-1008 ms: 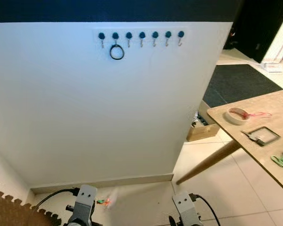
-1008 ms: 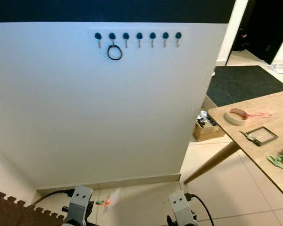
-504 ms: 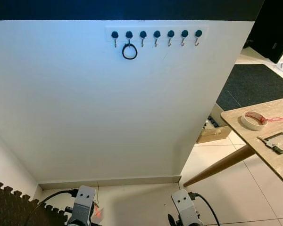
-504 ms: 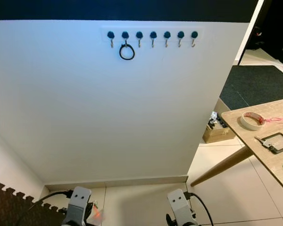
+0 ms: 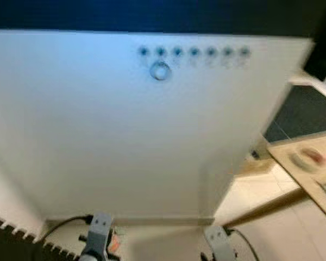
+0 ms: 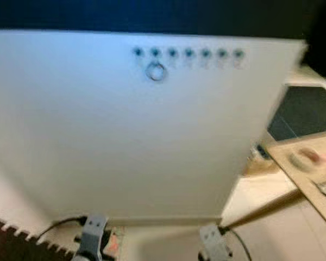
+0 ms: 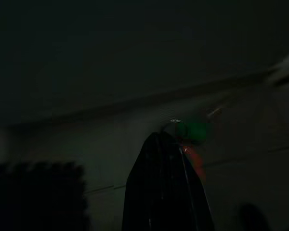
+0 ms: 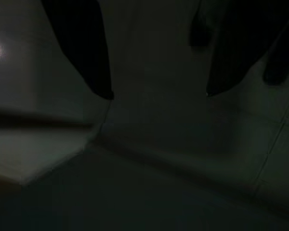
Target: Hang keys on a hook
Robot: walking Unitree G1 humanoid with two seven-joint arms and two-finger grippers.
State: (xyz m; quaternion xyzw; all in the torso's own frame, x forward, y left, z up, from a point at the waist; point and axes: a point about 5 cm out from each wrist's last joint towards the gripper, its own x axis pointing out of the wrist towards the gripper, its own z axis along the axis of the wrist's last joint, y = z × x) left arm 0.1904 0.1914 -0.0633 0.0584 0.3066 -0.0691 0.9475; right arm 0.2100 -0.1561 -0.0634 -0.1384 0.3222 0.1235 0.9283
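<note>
Pinching keys [image 7: 185, 139] between closed fingers, left gripper [image 7: 166, 144] low; right gripper [image 8: 156, 91] spread, empty

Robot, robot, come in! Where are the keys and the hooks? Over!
Left gripper low, shut on keys. Right gripper open, idle. Hook rack high on wall ahead, blurred; ring on second hook. Nothing in the way.

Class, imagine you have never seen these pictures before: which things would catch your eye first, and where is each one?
First comes the row of dark hooks high on the white wall, with a ring hanging below the second hook from the left. Next, the wooden table juts in at the right, blurred. Low down, the left gripper pinches something red and green, probably the keys.
</note>
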